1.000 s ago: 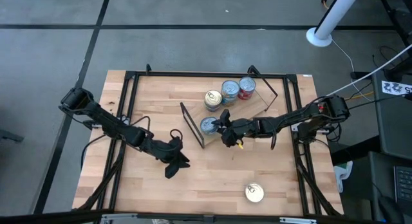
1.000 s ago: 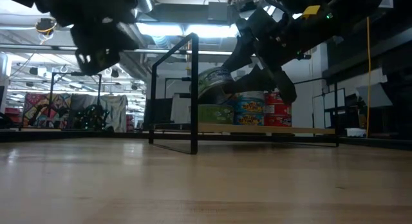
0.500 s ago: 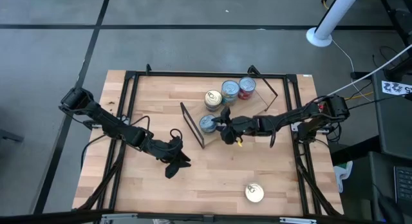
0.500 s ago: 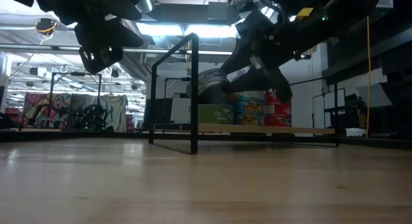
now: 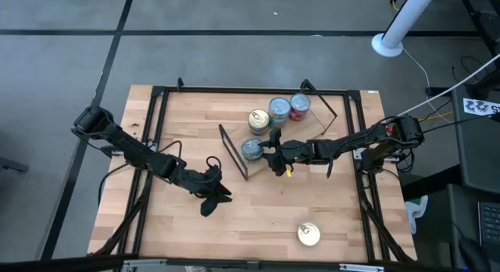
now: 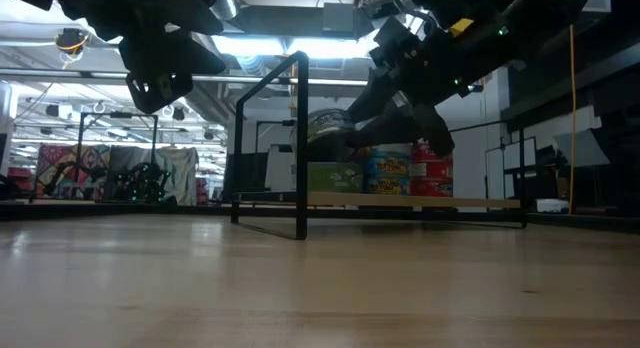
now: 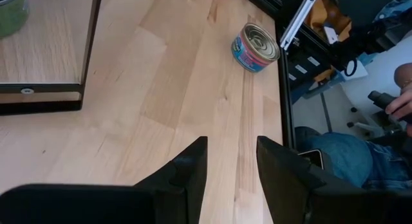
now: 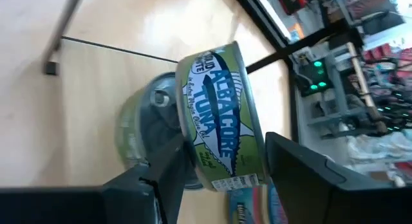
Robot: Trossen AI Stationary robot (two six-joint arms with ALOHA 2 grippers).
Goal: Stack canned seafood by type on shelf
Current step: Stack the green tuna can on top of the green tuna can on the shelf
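Item: green tuna tin [image 8: 219, 114], clamped in your R gripper [image 5: 269, 151] above shelf [image 5: 312, 130], over a matching tin. Risk: off-centre release, tin slides off. L gripper [image 7: 228, 163] empty, parted, mid-bench.

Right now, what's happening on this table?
The right pincer holds a green-labelled tuna tin above another green tin on the shelf, where a blue tin and a red tin also stand. The left pincer hangs open and empty over the table; one tin waits near the front edge.
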